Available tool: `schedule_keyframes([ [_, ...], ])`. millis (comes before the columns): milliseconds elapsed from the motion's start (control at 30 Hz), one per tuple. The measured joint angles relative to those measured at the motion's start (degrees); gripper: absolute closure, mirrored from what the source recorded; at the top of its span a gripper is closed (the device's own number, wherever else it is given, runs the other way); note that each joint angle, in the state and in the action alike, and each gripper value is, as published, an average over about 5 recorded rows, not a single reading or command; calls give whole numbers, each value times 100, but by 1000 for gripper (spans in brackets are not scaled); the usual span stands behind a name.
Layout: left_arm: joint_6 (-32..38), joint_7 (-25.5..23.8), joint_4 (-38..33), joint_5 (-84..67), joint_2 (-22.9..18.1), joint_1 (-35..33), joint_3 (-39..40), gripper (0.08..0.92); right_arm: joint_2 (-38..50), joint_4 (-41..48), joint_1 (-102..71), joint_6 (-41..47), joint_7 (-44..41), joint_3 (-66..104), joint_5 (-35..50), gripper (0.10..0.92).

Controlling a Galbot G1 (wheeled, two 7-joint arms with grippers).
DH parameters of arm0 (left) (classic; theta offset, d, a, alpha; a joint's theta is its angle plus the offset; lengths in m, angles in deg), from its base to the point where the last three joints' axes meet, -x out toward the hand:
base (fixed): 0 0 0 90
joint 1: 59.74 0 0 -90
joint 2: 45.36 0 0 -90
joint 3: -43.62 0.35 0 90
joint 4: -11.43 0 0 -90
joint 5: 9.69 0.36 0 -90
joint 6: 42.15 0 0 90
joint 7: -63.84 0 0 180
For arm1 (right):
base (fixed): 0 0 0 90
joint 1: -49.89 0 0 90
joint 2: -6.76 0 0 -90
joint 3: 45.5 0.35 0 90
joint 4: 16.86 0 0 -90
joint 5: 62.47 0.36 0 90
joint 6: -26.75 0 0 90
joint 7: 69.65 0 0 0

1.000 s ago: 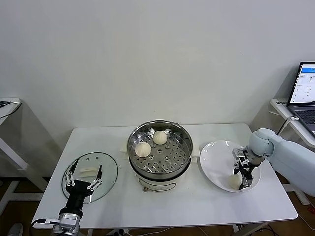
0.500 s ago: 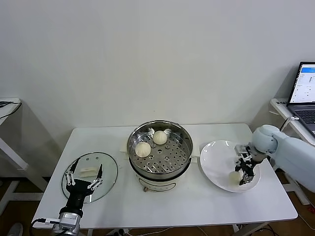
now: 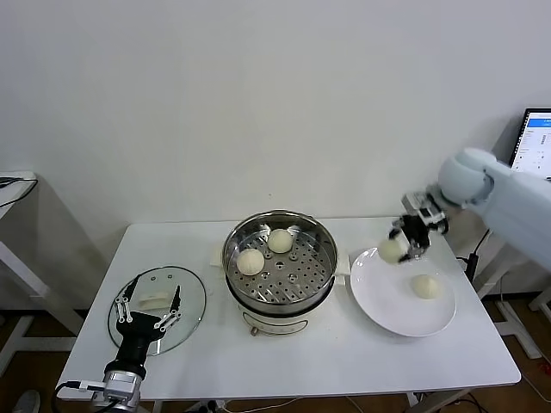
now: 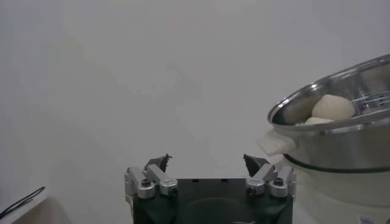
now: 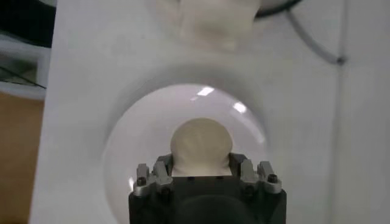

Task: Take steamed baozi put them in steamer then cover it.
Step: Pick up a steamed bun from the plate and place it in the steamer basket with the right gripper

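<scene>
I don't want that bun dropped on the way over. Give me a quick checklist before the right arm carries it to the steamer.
1. Right pincer shut on a bun: ok.
2. Bun lifted clear of the plate: ok.
3. Steamer uncovered: ok, the lid lies on the table.
4. Free space on the tray: ok, only two buns inside.
5. Left pincer open, over the lid, out of the path: ok.
6. Grip firmness: cannot tell.
</scene>
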Motion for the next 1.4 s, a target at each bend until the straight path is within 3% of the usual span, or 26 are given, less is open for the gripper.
schedule_keyframes([
  [700, 22, -20, 22, -38, 21, 22, -120, 177, -1746, -707, 1109, -2393, 792, -1371, -854, 352],
  [1400, 40, -39, 150, -75, 28, 84, -208, 177, -2648, -580, 541, -3076, 943, -1763, -1062, 331],
])
